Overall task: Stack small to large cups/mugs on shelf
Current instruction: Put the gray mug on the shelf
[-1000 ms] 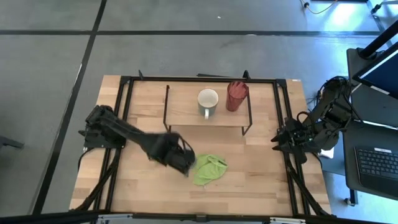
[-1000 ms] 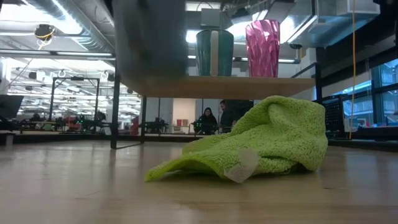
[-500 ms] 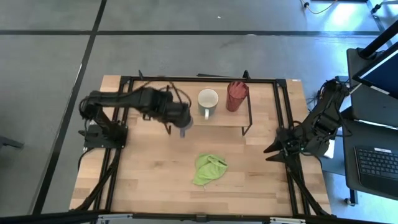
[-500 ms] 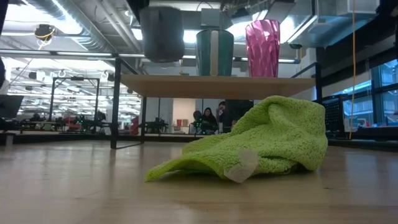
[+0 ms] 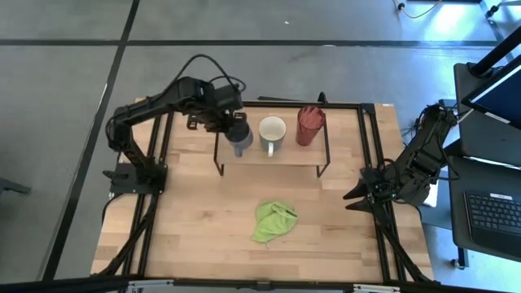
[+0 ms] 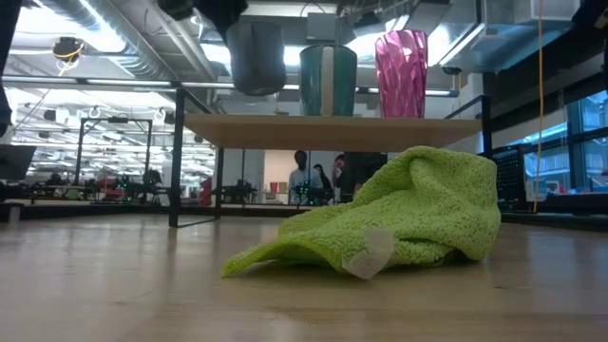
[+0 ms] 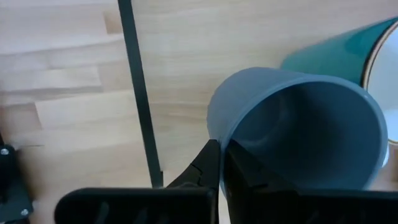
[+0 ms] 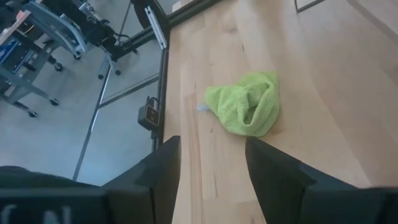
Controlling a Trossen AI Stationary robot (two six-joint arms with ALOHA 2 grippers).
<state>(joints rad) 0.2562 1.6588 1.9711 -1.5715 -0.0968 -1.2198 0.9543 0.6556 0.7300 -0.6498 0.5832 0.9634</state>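
1. A robotics lab or open workshop hall; exposed ceiling ducts (image 6: 142,43) and strip lights overhead
2. Grey concrete floor (image 5: 65,81) with black tape lines
3. People (image 6: 302,176) among distant equipment benches; a laptop (image 5: 495,213) beside the table's right edge

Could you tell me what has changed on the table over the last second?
The left claw, shut on the rim of the small grey-blue mug, has swung from beside the light green cloth up over the left end of the low light-wood shelf; the mug hangs just above the board. The right claw shifted only slightly at the table's right edge. The teal mug, red ribbed tumbler and cloth stayed put.
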